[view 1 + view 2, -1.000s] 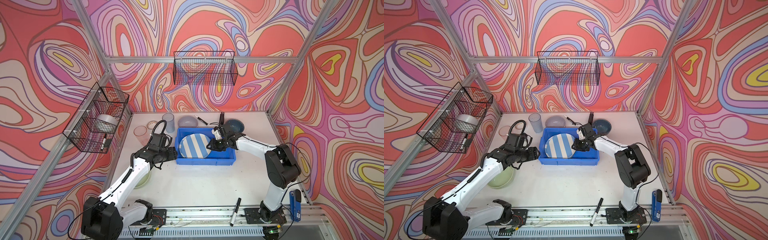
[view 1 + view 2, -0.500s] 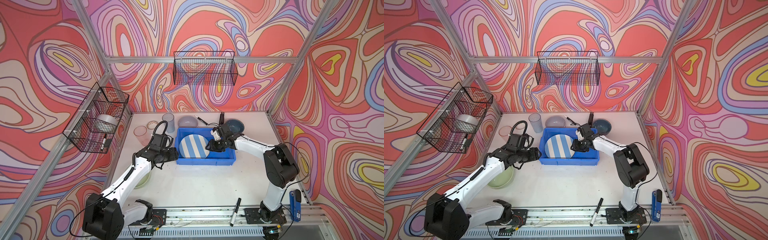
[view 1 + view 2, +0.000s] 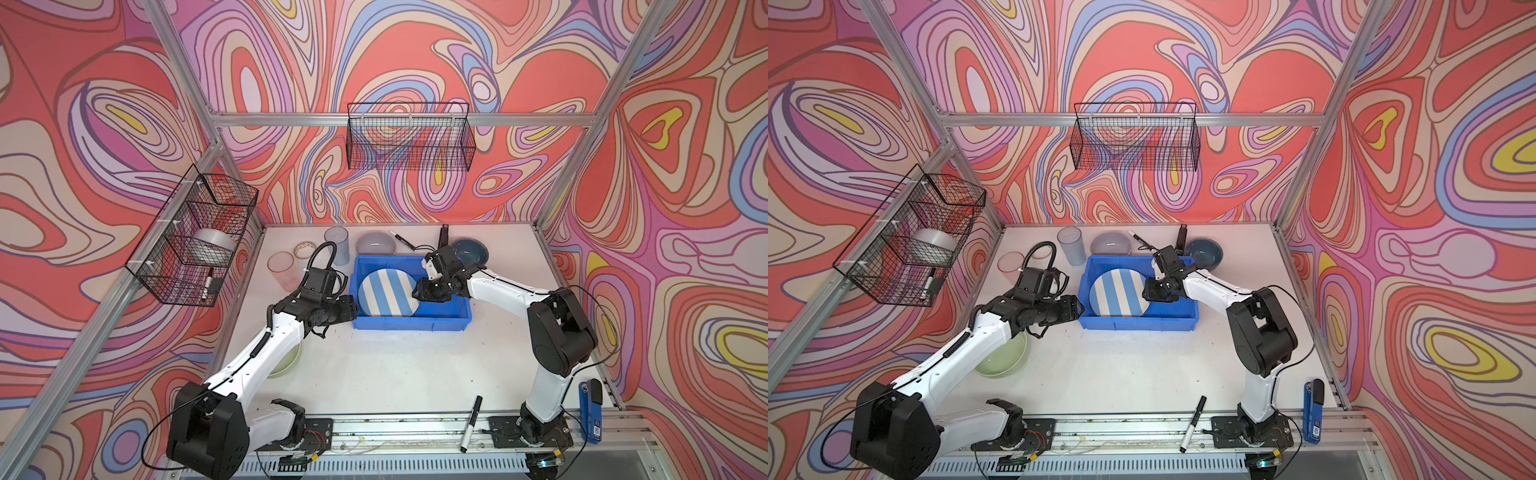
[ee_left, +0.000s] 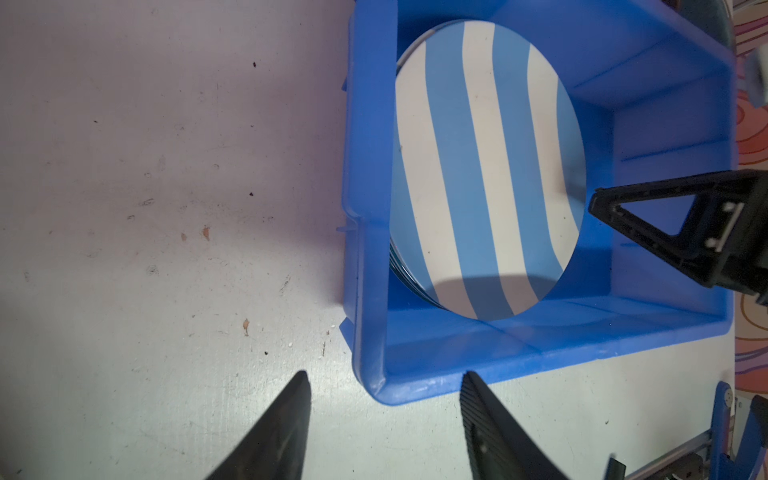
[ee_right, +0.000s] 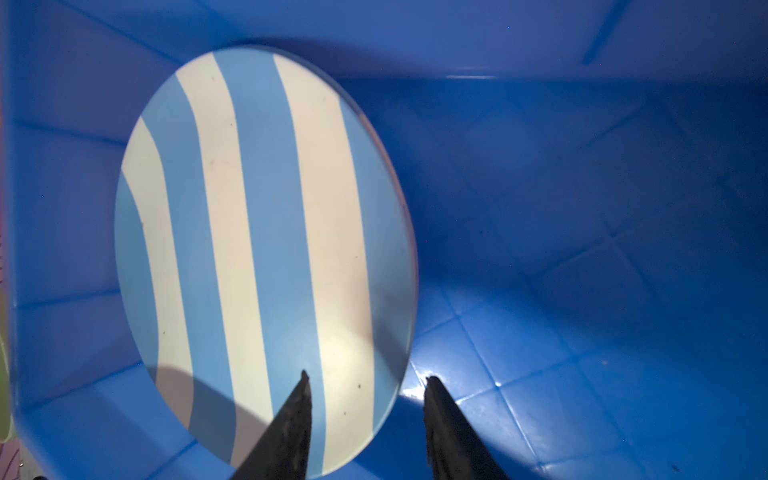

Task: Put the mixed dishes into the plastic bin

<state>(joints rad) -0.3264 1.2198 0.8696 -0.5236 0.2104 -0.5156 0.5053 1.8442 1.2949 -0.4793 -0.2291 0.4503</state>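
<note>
— Swirled red, lilac and cream walls close in a white table point(image 3: 395, 374). What sits on it?

— Biggest is a blue bin point(image 3: 453, 321), mid-table, its long side running left to right. A striped plate point(image 3: 388, 293) lies tilted in its left half, resting on other plates whose edges just show beneath it in the left wrist view. The bin's right half is bare floor.

— What is outside the bin?

— A green bowl point(image 3: 1000, 359) sits front left, partly under the left arm. Behind the bin are a lavender bowl point(image 3: 376, 244) and a dark blue bowl point(image 3: 469, 251), the latter just beyond the far right corner. Two tumblers stand back left, one bluish point(image 3: 337, 245), one pink point(image 3: 281, 270).

— And the grippers?

— The right gripper point(image 5: 365, 378) is down inside the bin, jaws apart and holding nothing. The plate's right rim shows between them, not pinched as far as I can tell. The left gripper point(image 4: 384, 374) hovers outside the near left corner, jaws also apart and empty.

— What next?

— Likely more work at the striped plate. Of the dishes outside, the dark blue bowl is nearest the right arm, but the bin's back wall stands between it and the fingers, so the arm must rise first. A marker point(image 3: 402, 240) and a black object point(image 3: 444, 235) crowd that bowl. The left arm is nearer the tumblers and green bowl.
</note>
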